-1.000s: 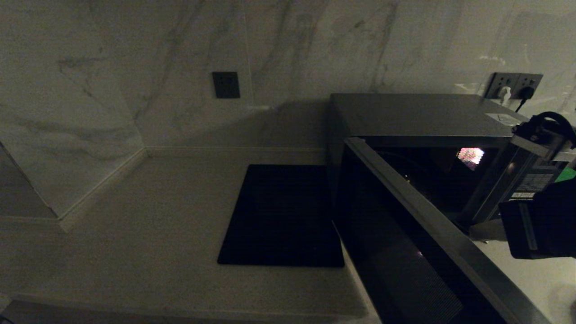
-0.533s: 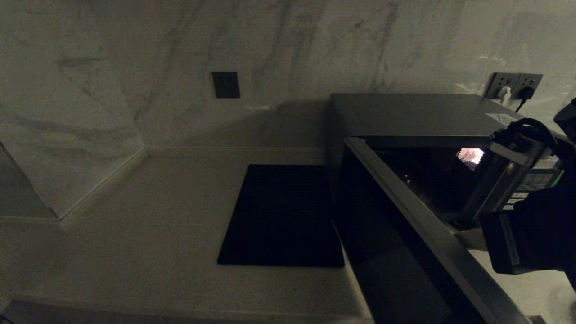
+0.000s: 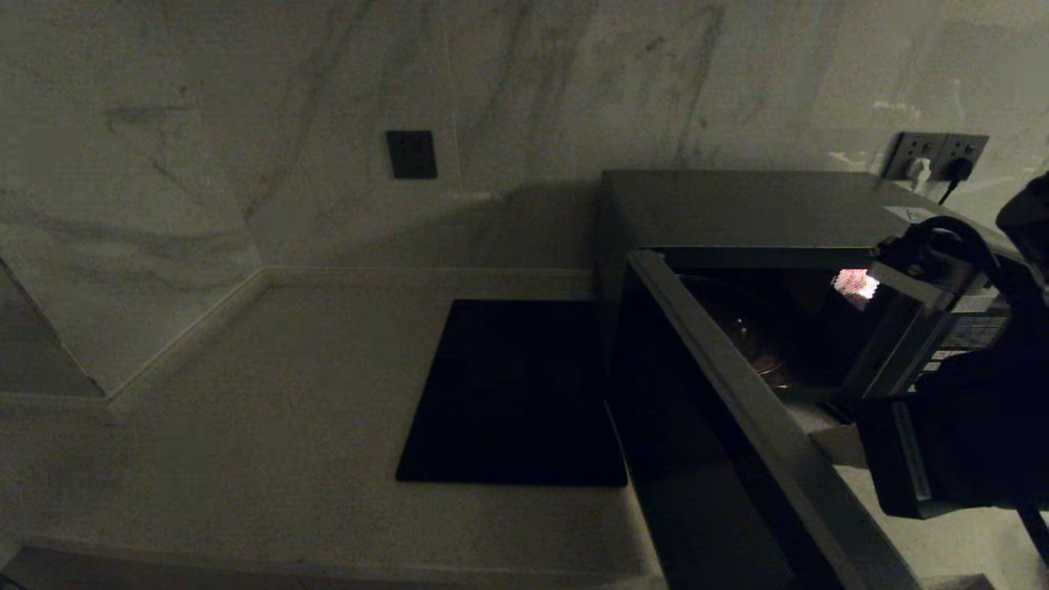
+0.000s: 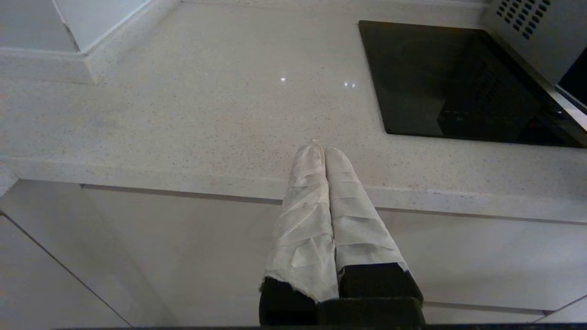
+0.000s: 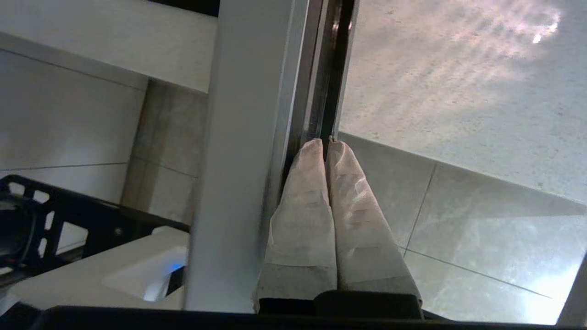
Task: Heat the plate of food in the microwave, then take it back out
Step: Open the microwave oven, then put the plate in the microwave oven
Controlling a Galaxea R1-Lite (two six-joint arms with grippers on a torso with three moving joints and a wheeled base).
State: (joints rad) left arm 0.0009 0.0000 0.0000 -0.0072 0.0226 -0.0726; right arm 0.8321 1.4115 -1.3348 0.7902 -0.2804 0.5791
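The dark grey microwave (image 3: pixel 762 209) stands at the right of the counter with its door (image 3: pixel 737 410) swung wide toward me. Its cavity (image 3: pixel 787 336) is dark, with only a faint curved glint and a pink reflection. The plate of food is hidden from every view. My right gripper (image 5: pixel 326 143) is shut and empty, its taped fingertips lying against the door's edge (image 5: pixel 243 160) on the inner side. The right arm (image 3: pixel 951 442) fills the right edge of the head view. My left gripper (image 4: pixel 323 149) is shut and empty, parked over the counter's front edge.
A flat black slab (image 3: pixel 516 393) lies on the pale counter (image 3: pixel 287 426) just left of the microwave. A marble wall carries a dark plate (image 3: pixel 411 154) and sockets (image 3: pixel 934 156) with a plugged cord. The counter has a step at far left (image 3: pixel 106 393).
The microwave door has swung wider, its far end moving leftward. My right arm has moved left with it. The left arm has not moved.
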